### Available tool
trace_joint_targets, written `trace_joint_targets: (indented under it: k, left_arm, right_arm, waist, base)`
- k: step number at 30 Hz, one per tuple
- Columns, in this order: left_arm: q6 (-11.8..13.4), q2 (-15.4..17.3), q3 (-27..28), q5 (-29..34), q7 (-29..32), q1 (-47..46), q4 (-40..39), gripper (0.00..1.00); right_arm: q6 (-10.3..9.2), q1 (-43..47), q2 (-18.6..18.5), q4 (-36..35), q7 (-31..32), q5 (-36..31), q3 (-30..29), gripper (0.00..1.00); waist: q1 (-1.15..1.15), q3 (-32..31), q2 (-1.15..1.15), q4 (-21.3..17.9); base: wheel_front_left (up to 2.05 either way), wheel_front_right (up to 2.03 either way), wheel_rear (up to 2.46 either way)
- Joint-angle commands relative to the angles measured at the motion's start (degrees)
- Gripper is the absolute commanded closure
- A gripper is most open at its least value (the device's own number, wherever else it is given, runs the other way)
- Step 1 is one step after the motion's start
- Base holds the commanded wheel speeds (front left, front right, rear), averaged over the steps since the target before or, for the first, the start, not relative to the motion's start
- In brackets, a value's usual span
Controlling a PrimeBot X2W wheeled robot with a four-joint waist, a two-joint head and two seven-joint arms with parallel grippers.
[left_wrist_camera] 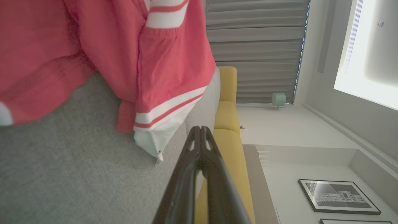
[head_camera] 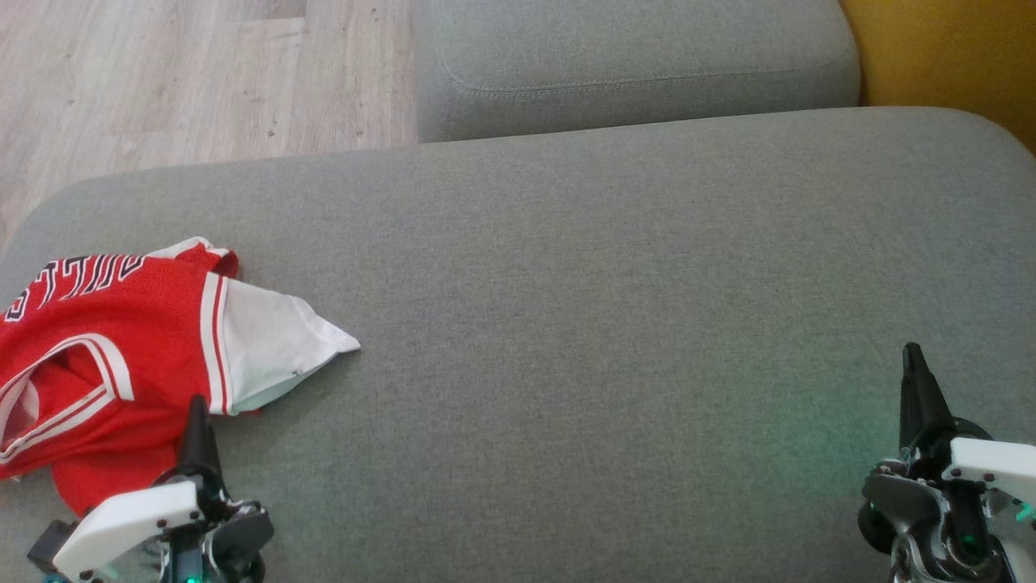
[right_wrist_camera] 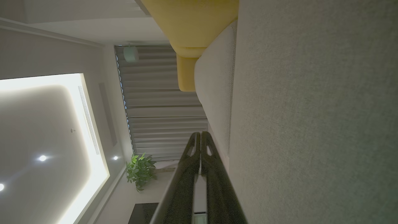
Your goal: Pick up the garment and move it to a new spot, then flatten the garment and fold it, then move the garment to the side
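Note:
The garment [head_camera: 121, 340] is a red jersey with white trim, black lettering and a white sleeve, lying crumpled at the left edge of the grey cushion [head_camera: 583, 308]. My left gripper [head_camera: 197, 405] is shut and empty, its tips just over the jersey's near hem. In the left wrist view the closed left gripper [left_wrist_camera: 201, 129] points past the jersey [left_wrist_camera: 124, 56], whose white sleeve tip lies close to the left of the tips. My right gripper [head_camera: 913, 353] is shut and empty at the lower right, far from the jersey; the right wrist view has the right gripper [right_wrist_camera: 200, 134] beside bare cushion [right_wrist_camera: 311, 118].
A second grey cushion [head_camera: 631, 65] sits behind the main one. Yellow upholstery [head_camera: 955, 57] is at the back right. Wooden floor [head_camera: 162, 81] lies beyond the cushion's left and far edges. Wide bare cushion surface spans the middle and right.

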Motion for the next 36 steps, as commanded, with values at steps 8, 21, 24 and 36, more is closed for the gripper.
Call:
trace_joint_targets:
  k: [8, 21, 24, 36]
  left_arm:
    - [-0.01, -0.01, -0.69, 0.19, -0.69, 0.18, 0.38, 0.00]
    - [0.04, 0.03, -2.07, 3.21, -2.91, 0.21, -0.09, 0.00]
    - [0.13, 0.04, -2.21, 5.06, -3.41, 0.23, -0.27, 0.00]
    - [0.53, 0.07, -3.72, 15.14, -5.43, 0.32, -0.49, 0.00]
  right_arm:
    - [0.00, 0.36, 0.00, 0.27, -0.65, -0.29, 0.49, 0.00]
    - [0.05, 0.97, -0.06, -1.50, -2.88, -7.33, 1.69, 0.00]
    - [0.06, 1.10, -0.06, -2.22, -3.39, -10.64, 1.97, 0.00]
    - [0.10, 1.43, -0.38, -4.91, -5.42, -24.03, 4.36, 0.00]
  waist:
    - [0.00, 0.00, 0.00, -0.01]
    - [0.00, 0.04, 0.00, -0.20]
    - [0.00, 0.03, 0.00, -0.28]
    - [0.00, -0.04, 0.00, -0.48]
  base:
    - [0.00, 0.00, 0.00]
    - [0.00, 0.00, 0.00]
    - [0.00, 0.00, 0.00]
    - [0.00, 0.00, 0.00]
